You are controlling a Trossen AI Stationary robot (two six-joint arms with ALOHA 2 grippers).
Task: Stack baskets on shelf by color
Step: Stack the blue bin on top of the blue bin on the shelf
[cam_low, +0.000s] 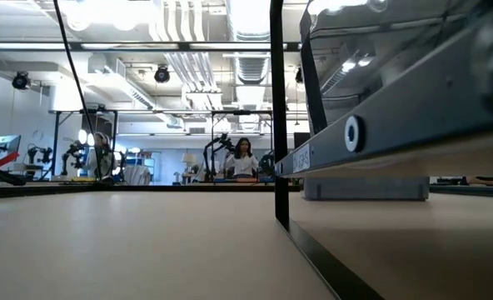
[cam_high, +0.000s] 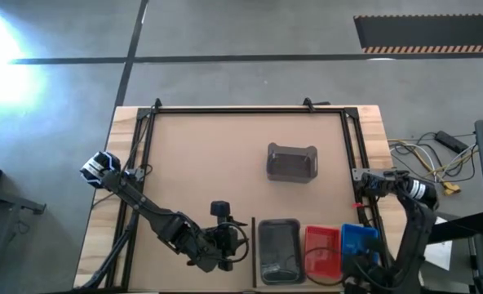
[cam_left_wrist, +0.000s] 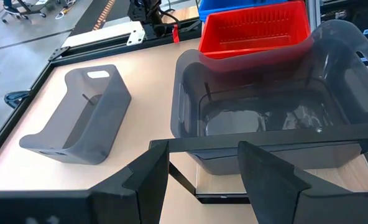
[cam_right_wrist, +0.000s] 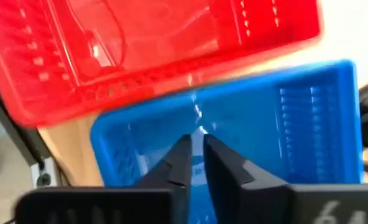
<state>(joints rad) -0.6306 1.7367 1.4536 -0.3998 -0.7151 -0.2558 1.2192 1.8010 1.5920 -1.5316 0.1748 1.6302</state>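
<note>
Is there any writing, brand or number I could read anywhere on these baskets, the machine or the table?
No text here can be read for certain.
Pale marks at the corner of the right wrist view, on the right hand's own body: cut off, unreadable.
Small label on the metal rail in the low view: too small to read.
Grey baskets, red basket and blue basket: no writing visible.

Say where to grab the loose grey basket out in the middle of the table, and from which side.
The loose grey basket stands upright, apart from the row on the shelf. Its open mouth faces up; the left gripper's fingers are open. Probably best: the upper long rim, approached from that mouth side, one finger inside the wall.
</note>
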